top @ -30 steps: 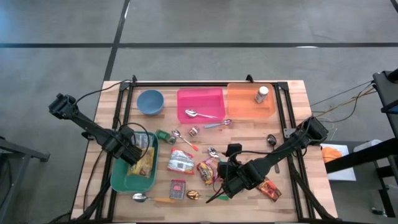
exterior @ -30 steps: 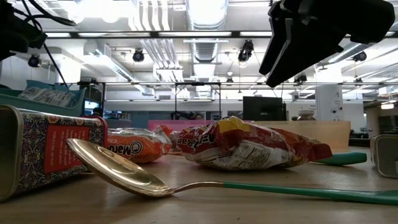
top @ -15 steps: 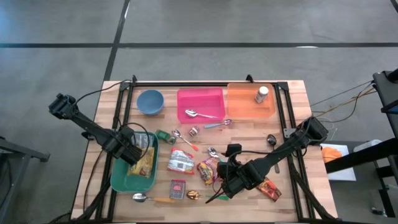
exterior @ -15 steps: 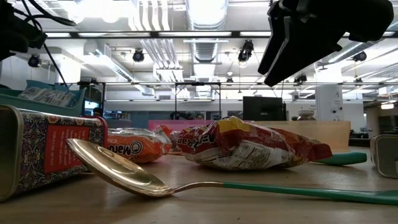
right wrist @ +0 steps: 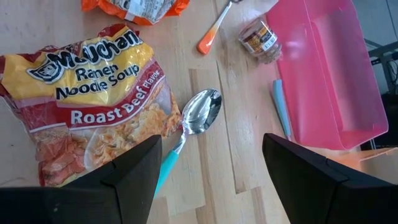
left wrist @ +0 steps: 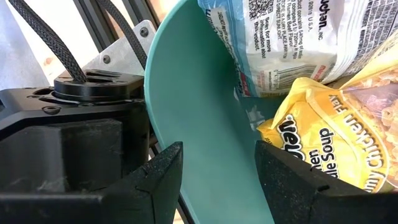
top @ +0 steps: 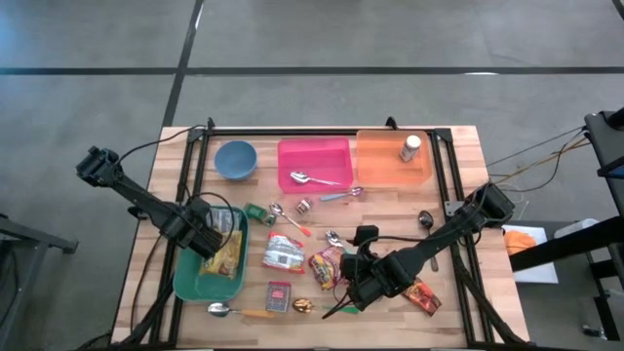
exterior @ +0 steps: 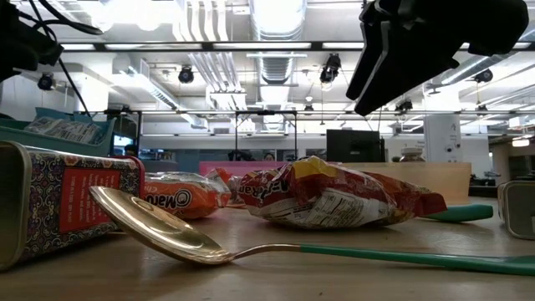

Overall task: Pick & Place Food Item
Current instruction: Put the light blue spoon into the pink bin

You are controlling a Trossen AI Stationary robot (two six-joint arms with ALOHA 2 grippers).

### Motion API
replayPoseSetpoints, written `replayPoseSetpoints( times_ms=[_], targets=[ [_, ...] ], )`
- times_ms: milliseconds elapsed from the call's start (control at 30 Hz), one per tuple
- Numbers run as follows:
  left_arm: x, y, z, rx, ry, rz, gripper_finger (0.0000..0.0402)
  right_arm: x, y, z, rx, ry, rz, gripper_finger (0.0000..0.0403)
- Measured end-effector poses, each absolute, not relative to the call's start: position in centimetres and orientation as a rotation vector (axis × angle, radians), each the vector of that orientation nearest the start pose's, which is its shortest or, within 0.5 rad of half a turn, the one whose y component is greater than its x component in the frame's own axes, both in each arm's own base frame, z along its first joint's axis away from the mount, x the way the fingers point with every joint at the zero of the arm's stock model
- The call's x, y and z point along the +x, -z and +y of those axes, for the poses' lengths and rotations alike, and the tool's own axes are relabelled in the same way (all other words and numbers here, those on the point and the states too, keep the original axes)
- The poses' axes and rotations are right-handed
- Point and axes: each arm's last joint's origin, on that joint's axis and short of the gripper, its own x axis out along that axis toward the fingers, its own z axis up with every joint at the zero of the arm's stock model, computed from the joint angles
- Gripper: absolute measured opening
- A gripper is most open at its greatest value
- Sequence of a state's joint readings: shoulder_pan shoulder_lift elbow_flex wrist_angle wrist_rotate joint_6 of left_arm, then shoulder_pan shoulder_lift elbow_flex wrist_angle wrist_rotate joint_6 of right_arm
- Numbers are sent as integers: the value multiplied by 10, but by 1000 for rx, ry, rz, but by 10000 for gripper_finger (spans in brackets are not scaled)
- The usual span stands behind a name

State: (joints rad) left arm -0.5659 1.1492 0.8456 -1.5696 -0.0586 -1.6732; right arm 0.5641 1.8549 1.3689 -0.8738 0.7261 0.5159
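Left gripper [top: 207, 232] hangs over the teal bin [top: 191, 283] at the bench's left edge, fingers spread, empty. Right gripper [top: 353, 283] hovers, angled down, above the beef ramen packet [top: 327, 265] near the front edge, fingers spread.

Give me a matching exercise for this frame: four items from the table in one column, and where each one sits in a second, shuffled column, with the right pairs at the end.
Items:
1. white-capped jar
2. silver spoon
3. yellow chicken soup packet
4. beef ramen packet

Places:
A. in the teal bin
B. on the bare wood below the right gripper
C. in the orange bin
D. in the pink bin

Pairs: 1-C, 2-D, 3-A, 4-B
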Motion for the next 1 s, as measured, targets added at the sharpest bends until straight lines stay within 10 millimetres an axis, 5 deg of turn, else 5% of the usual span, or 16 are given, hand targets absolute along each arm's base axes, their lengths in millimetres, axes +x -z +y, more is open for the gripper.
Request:
replayPoseSetpoints(
  times_ms=[467, 1000],
  targets=[
    [113, -241, -70, -583, -1022, 1496, 201, 313, -208, 175, -349, 395, 983, 277],
    [132, -291, -78, -710, -840, 1284, 201, 314, -208, 176, -542, 266, 1033, 277]
  ],
)
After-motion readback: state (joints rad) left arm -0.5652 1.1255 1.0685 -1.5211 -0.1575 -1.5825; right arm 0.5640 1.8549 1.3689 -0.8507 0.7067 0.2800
